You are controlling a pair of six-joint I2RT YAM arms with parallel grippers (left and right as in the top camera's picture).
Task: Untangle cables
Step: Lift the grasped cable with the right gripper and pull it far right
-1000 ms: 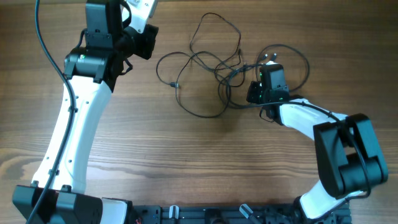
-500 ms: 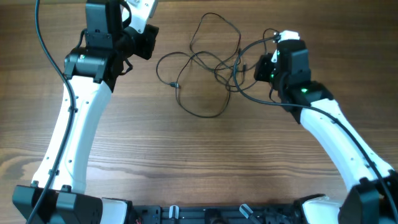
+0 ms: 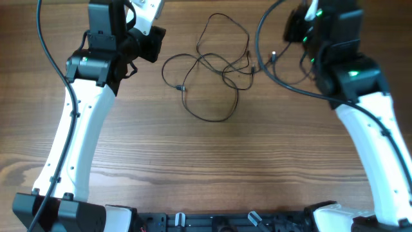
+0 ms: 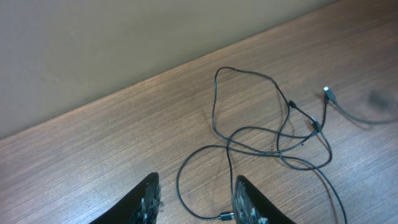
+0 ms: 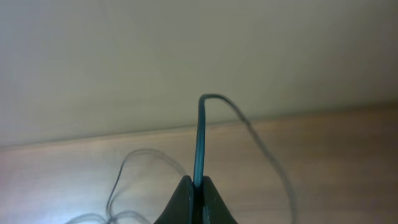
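Observation:
Thin black cables (image 3: 212,64) lie in a loose tangle of loops on the wooden table (image 3: 193,161). One cable (image 3: 259,38) is lifted away from the tangle at the right and hangs in a wide arc. My right gripper (image 3: 295,26) is raised near the table's far edge. In the right wrist view it (image 5: 197,182) is shut on that cable (image 5: 199,137), which rises straight from the jaws and bends over to the right. My left gripper (image 4: 197,182) is partly open high over the table. A cable loop with a small plug (image 4: 225,216) lies well below its fingers, untouched.
The pale wall (image 4: 124,43) meets the table's far edge just behind the tangle. A loose plug end (image 4: 328,93) lies right of the loops. My left arm (image 3: 84,129) spans the left side and my right arm (image 3: 373,129) the right side.
My right arm has risen and swung toward the far right, pulling its cable up and out of the tangle. The left arm has not moved.

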